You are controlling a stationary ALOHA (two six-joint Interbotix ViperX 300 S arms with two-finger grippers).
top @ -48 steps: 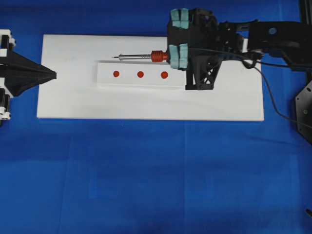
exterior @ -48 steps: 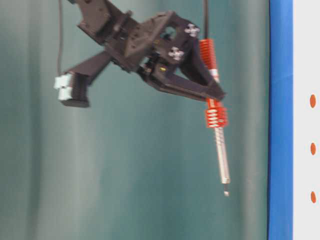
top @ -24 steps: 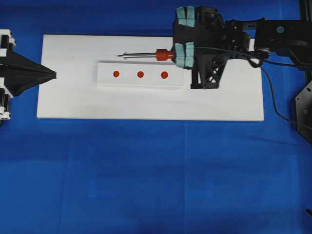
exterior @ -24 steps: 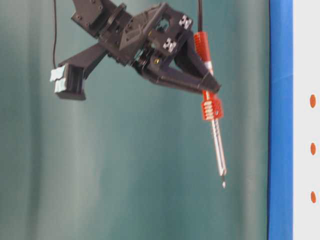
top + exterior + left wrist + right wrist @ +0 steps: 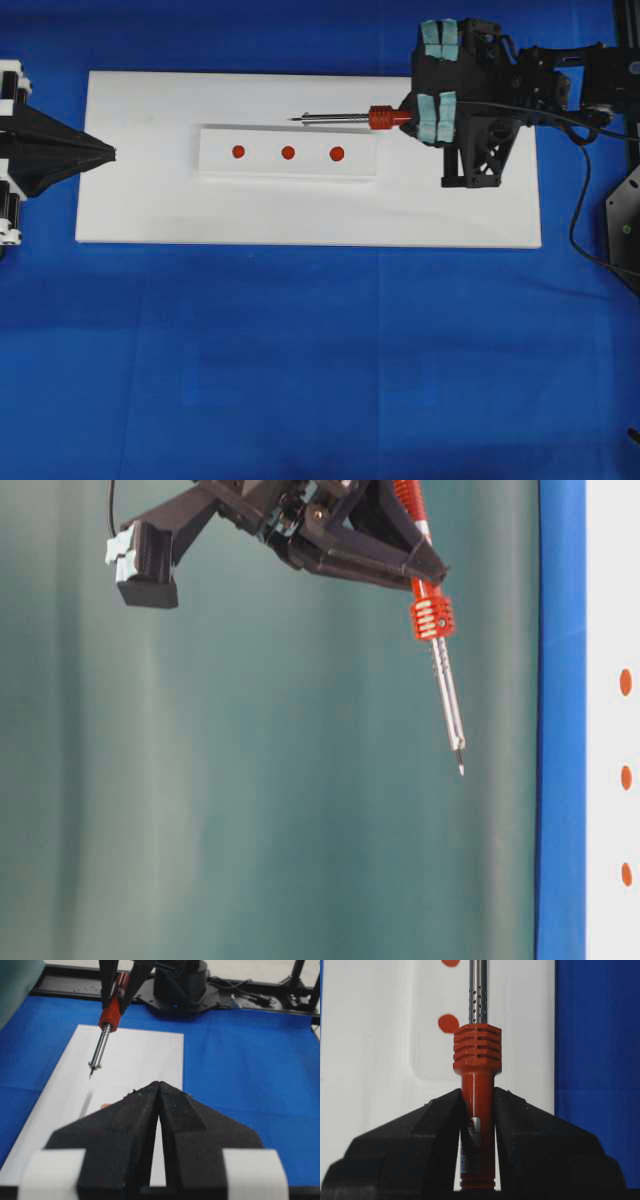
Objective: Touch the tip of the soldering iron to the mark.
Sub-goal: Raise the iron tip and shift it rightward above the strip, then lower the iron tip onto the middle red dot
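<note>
Right hand (image 5: 477, 1125) clamps soldering iron (image 5: 476, 1085): red-orange ribbed handle, perforated silver shaft.

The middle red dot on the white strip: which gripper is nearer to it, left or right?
Right. The right gripper, holding the soldering iron, sits just beyond the strip's right end; the left gripper is shut past the board's left edge, farther from the mark.

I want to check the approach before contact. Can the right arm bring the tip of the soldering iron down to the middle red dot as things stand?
Probably yes. The right gripper holds the soldering iron in the air, and nothing lies over the mark.
</note>
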